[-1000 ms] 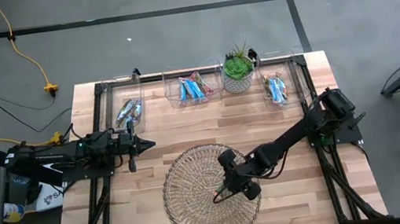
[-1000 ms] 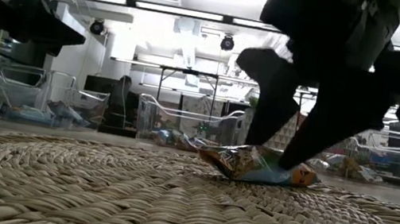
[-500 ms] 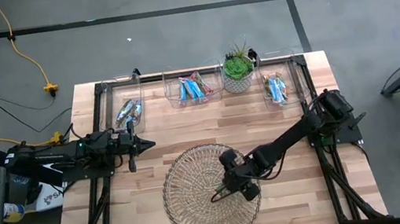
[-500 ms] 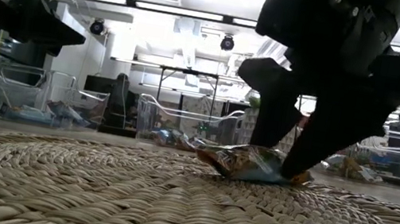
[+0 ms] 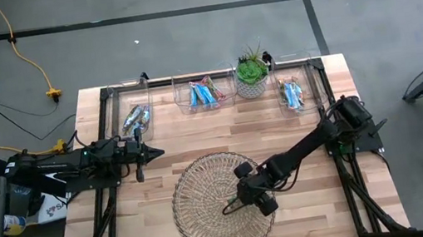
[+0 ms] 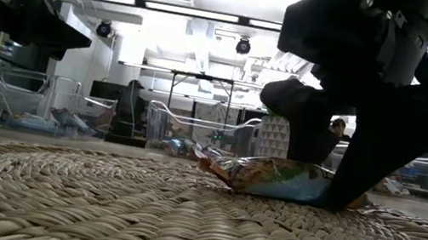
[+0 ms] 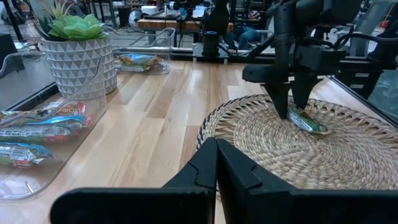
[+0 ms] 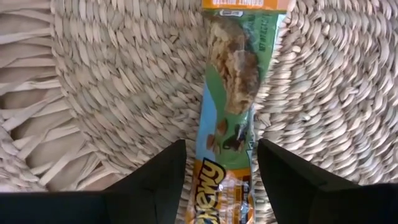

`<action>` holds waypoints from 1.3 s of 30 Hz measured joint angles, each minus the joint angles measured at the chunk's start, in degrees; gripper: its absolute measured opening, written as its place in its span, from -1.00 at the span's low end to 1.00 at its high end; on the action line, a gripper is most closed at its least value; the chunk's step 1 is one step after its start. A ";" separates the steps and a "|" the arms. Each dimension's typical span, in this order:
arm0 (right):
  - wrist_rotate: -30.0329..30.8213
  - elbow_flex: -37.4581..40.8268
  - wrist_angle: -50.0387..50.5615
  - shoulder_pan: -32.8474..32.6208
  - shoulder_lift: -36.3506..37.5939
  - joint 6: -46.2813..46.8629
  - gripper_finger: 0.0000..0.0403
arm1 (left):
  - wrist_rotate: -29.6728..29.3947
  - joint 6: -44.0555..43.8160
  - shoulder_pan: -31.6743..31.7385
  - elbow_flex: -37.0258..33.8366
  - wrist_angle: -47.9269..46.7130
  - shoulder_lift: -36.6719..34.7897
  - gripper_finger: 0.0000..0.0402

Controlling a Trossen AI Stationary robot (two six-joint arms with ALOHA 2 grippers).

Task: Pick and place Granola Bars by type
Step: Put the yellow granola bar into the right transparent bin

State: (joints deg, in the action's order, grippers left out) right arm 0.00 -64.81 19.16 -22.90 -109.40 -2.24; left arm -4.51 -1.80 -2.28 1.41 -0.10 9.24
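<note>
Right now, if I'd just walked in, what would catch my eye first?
Probably the right pincer, standing open astride a single granola bar on the round woven mat at the table's middle. Next, the green potted plant among the clear bins of bars along the far edge.

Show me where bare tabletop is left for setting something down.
Bare wood lies between the left gripper and the woven mat, and in the strip between the mat and the clear bins. It is crowded along the far edge: bins of granola bars flank the potted plant.
</note>
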 joint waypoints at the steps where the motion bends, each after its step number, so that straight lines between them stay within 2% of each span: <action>1: -0.03 -0.02 0.11 0.00 -0.23 0.49 -0.08 | 0.00 -0.02 0.02 0.00 0.00 0.00 -0.99; 7: -0.14 -0.16 0.62 0.00 -0.66 2.31 -0.12 | 0.00 0.00 0.00 0.00 0.00 0.02 -0.99; 22: 0.56 -0.10 0.98 0.02 -0.79 3.58 -0.55 | 0.00 0.00 0.00 0.02 0.00 0.00 -0.99; 31: 0.76 -0.58 -0.04 0.02 -0.90 5.03 -0.61 | 0.00 -0.02 0.02 0.00 0.00 0.00 -0.99; 39: 3.00 -5.42 0.05 -0.04 -1.18 4.92 -0.61 | 0.00 0.00 0.00 0.00 0.00 0.01 -0.99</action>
State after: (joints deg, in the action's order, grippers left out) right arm 3.00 -70.23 19.21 -22.94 -110.59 2.68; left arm -4.51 -1.80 -2.28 1.41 -0.10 9.25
